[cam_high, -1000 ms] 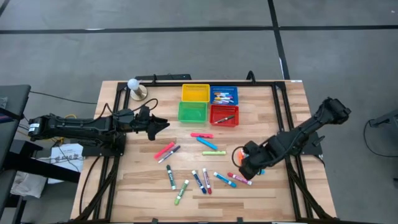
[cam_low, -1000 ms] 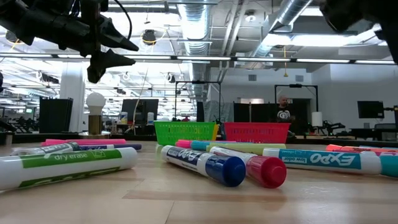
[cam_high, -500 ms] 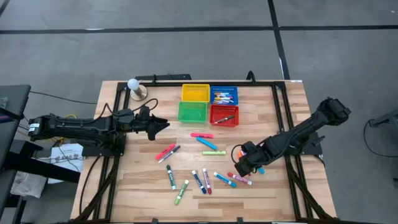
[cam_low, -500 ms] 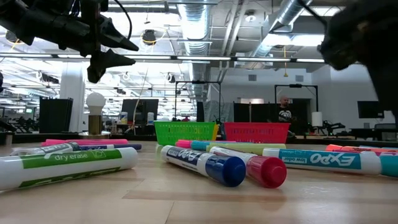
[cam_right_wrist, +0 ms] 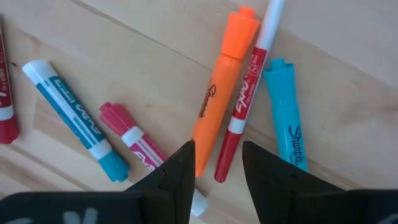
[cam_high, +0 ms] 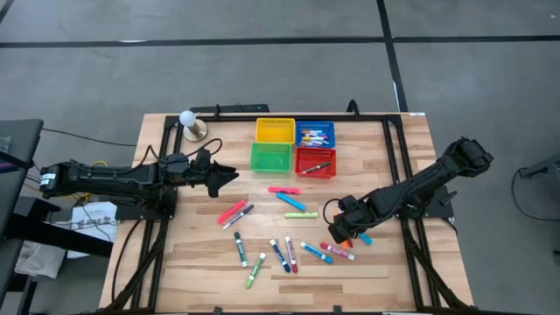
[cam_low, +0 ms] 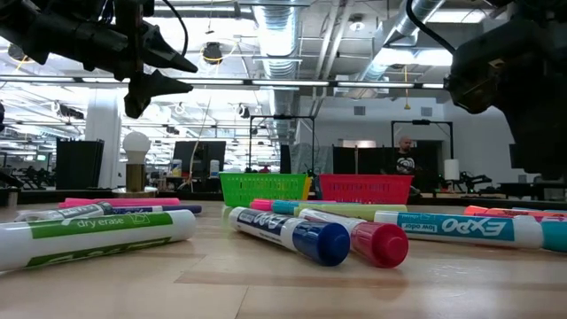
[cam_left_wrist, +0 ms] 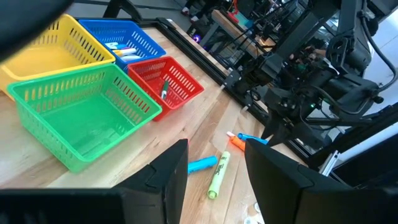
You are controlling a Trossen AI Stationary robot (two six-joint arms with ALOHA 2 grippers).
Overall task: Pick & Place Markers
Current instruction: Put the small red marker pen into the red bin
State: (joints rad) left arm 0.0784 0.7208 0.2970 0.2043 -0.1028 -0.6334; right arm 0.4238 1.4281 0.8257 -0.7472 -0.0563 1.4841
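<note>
Several markers lie loose on the wooden table, among them a pink one (cam_high: 283,190), a green-and-white one (cam_high: 255,270) and a blue one (cam_high: 280,255). My right gripper (cam_high: 337,234) is open and hovers at the near right. In the right wrist view its fingers (cam_right_wrist: 214,171) stand on either side of the near ends of an orange marker (cam_right_wrist: 217,106) and a thin red-and-white marker (cam_right_wrist: 245,106), with a teal marker (cam_right_wrist: 289,118) beside them. My left gripper (cam_high: 229,175) is open and empty, held above the table left of the green basket (cam_high: 270,157).
Four mesh baskets stand at the far middle: yellow (cam_high: 275,130), blue (cam_high: 315,133) with several markers, green, and red (cam_high: 316,163) with one marker. A white ball on a brass-coloured base (cam_high: 188,122) stands at the far left. A person (cam_low: 404,159) is far behind the table.
My right gripper has moved a little toward the table's left edge, over the cluster of markers at the near right, and has come further into the low view. The markers have stayed where they were.
</note>
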